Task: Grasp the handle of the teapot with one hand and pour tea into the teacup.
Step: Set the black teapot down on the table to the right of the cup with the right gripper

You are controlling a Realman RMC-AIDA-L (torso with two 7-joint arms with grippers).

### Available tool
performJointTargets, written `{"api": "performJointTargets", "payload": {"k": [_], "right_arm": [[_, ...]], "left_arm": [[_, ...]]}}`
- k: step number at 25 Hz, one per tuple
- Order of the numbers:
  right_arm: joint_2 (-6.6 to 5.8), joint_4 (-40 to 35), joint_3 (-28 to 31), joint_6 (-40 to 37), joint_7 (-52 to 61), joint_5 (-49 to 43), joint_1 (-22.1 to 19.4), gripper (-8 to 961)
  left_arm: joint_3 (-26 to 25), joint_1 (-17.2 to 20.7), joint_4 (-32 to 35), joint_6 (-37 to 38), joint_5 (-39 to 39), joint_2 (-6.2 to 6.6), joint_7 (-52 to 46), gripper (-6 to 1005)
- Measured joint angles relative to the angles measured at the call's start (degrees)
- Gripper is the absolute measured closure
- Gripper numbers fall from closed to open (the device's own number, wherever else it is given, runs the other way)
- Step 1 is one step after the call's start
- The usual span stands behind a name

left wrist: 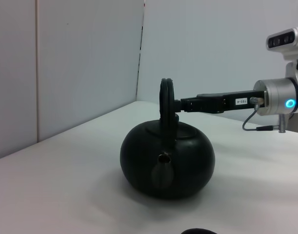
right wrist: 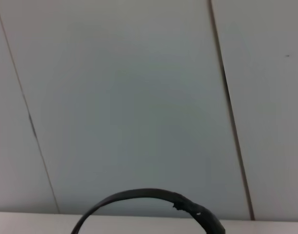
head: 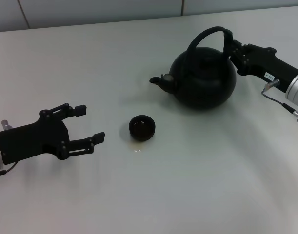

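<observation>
The round black teapot (head: 202, 80) stands on the white table, its stubby spout pointing toward the left arm. Over it arches the handle (head: 207, 33), also seen edge-on as the handle (left wrist: 167, 97) and as a thin arc, the handle (right wrist: 139, 195). My right gripper (head: 230, 46) reaches in from the right and is shut on the handle's thicker side; the left wrist view shows the same right gripper (left wrist: 180, 104) meeting the hoop. The tiny black teacup (head: 142, 127) sits in front of the spout. My left gripper (head: 91, 124) rests open, left of the cup, holding nothing.
A few small drops (head: 137, 151) lie on the table just in front of the cup. The table's far edge meets a pale panelled wall (right wrist: 139, 97). The cup's rim (left wrist: 197, 231) peeks in at the lower edge of the left wrist view.
</observation>
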Motion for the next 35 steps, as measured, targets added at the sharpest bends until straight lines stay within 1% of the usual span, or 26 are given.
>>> {"api": "performJointTargets", "payload": {"k": [2, 5, 16, 22, 28, 32, 35], "right_arm": [[0.00, 0.06, -0.15, -0.12, -0.01, -0.02, 0.01, 837], [0.03, -0.51, -2.24, -1.26, 0.16, -0.15, -0.12, 845], [0.07, -1.52, -2.14, -1.52, 0.33, 0.36, -0.46, 728], [0.04, -1.66, -2.11, -1.39, 0.32, 0.43, -0.46, 480], [0.02, -1.67, -2.11, -1.07, 0.31, 0.45, -0.25, 281], [0.06, -1.92, -1.91, -1.29, -0.23, 0.61, -0.50, 281], [0.22, -2.27, -1.47, -2.10, -1.09, 2.37, -1.56, 281]], "left_arm": [[0.00, -0.07, 0.00, 0.00, 0.00, 0.00, 0.00, 128], [0.00, -0.16, 0.00, 0.00, 0.00, 0.00, -0.01, 128], [0.00, -0.42, 0.00, 0.10, 0.00, 0.00, -0.01, 129], [0.00, -0.42, 0.04, 0.10, 0.00, 0.00, -0.03, 129], [0.00, -0.44, 0.26, 0.04, 0.00, 0.00, -0.48, 128], [0.00, -0.46, 0.28, 0.01, 0.00, 0.00, -0.57, 128], [0.01, -0.48, 0.28, -0.07, 0.00, 0.00, -0.59, 128]]}}
